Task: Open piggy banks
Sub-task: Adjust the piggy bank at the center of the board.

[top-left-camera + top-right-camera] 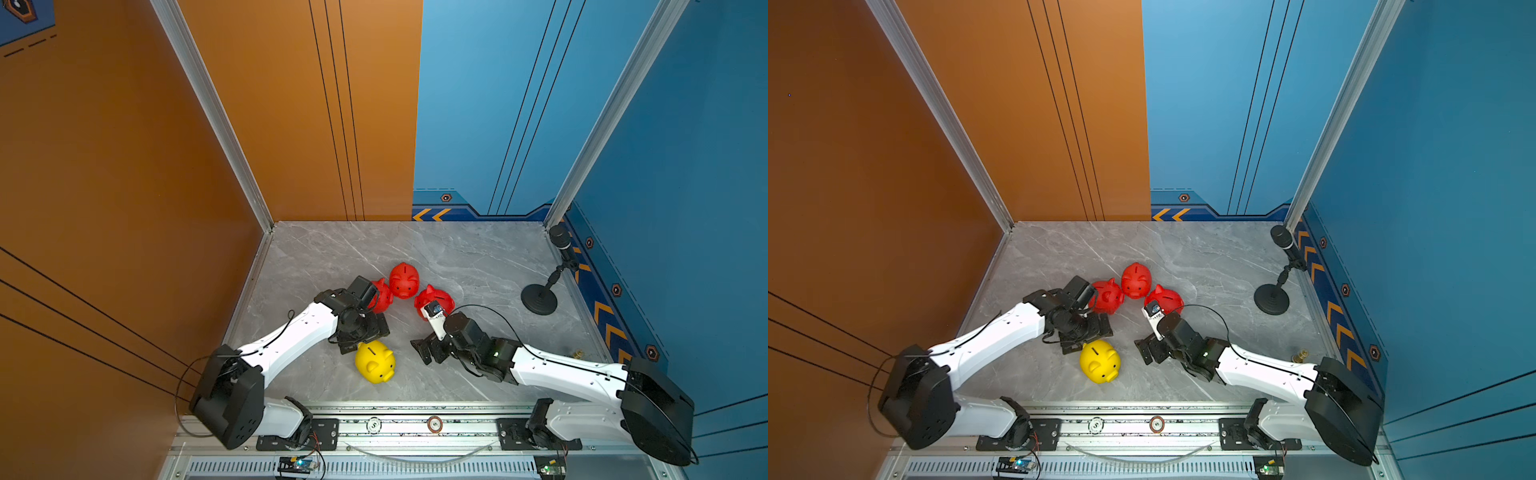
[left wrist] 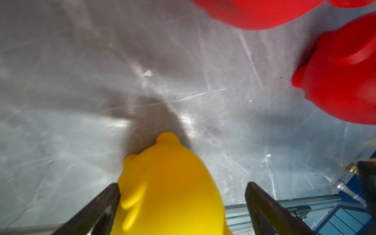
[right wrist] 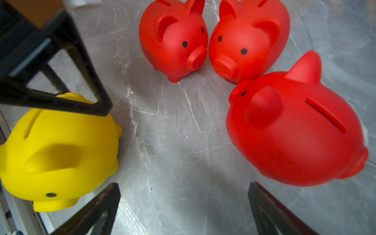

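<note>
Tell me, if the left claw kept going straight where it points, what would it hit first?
Most likely the yellow piggy bank: the left claw stands open around it, though blur hides the depth.

Three shiny red plastic pigs (image 1: 404, 280) huddle close together in the middle of the grey marble table (image 1: 478, 257). The gaps between them are too thin for anything wide to pass. A strip of bare table lies between them and the shiny yellow plastic pig (image 1: 375, 360). The left gripper (image 2: 183, 186) is spread wide, and the yellow pig fills most of the room between its fingers. The right gripper (image 3: 183, 189) is spread wide over bare table. The far side of the table is free. A black microphone on a round stand (image 1: 539, 297) blocks the right edge.
</note>
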Action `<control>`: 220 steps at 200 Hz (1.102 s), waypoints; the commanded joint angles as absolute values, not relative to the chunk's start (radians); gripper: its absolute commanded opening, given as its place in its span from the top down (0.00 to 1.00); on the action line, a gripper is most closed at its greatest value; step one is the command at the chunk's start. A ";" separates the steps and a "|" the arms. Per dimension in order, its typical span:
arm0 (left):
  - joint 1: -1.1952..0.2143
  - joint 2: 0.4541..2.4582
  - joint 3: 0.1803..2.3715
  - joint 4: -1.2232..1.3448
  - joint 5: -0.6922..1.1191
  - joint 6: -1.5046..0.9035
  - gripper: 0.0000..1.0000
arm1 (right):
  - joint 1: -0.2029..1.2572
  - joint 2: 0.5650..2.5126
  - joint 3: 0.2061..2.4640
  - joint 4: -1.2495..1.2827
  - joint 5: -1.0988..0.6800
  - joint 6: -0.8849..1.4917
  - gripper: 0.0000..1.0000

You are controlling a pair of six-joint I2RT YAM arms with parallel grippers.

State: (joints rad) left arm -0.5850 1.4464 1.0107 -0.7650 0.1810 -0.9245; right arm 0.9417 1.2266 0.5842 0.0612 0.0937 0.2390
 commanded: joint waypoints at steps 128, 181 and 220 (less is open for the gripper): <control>-0.612 1.305 1.013 -0.885 0.017 -0.759 0.02 | 1.121 1.318 0.568 0.112 0.239 0.389 0.00; -0.626 1.248 1.003 -1.015 -0.023 -0.695 0.03 | 1.195 1.449 0.657 0.180 0.229 0.407 0.00; -0.678 1.250 1.023 -1.052 -0.062 -0.696 0.02 | 1.185 1.432 0.639 0.174 0.242 0.401 0.00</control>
State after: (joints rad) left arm -0.6403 1.2583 1.0042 -0.9848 -0.0044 -0.7208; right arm 1.1931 1.4494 0.6361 0.1699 0.2146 0.3912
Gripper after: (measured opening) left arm 0.976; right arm 0.996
